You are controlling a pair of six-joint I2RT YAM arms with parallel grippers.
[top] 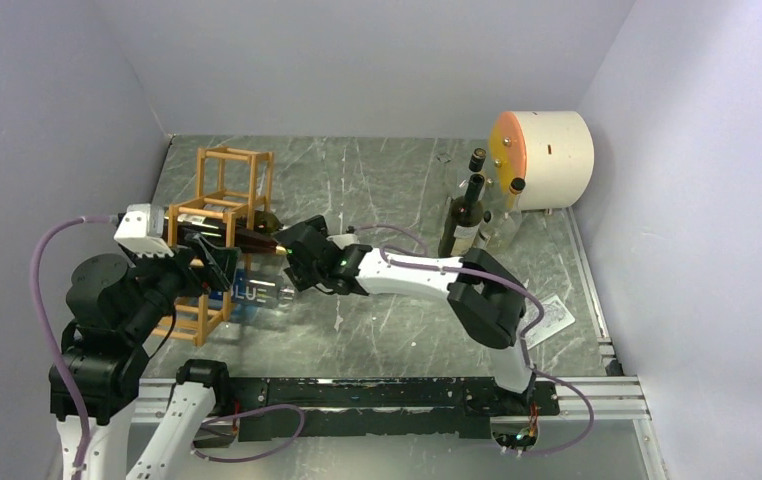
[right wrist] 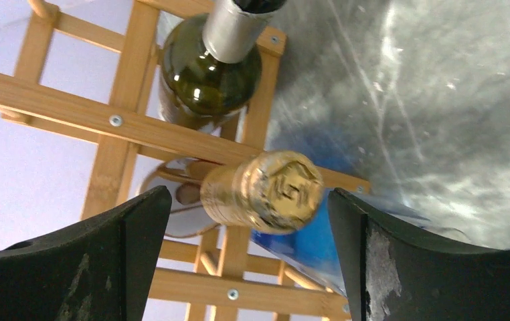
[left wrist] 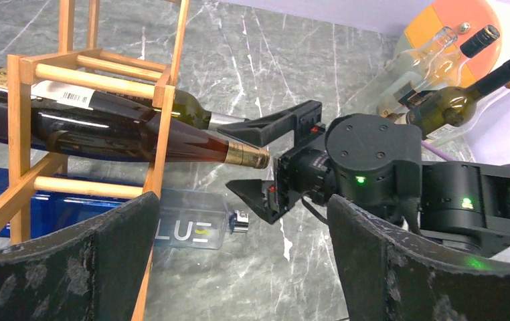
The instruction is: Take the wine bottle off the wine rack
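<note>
The wine rack (top: 219, 215) of light wooden bars stands at the left of the table. A dark wine bottle (left wrist: 125, 134) lies in it, its gold-foiled neck (right wrist: 266, 190) sticking out to the right. A green bottle (left wrist: 187, 107) with silver foil lies in the cell behind. My right gripper (top: 290, 258) is open, its jaws on either side of the gold cap (left wrist: 252, 156) with a gap on both sides. My left gripper (left wrist: 242, 261) is open beside the rack's near corner and holds nothing.
A clear and blue bottle (top: 257, 293) marked BLUE lies in the rack, its neck end sticking out to the right. Dark and clear bottles (top: 465, 215) stand at the back right before a cream cylinder (top: 547, 158). A paper (top: 554, 318) lies on the right.
</note>
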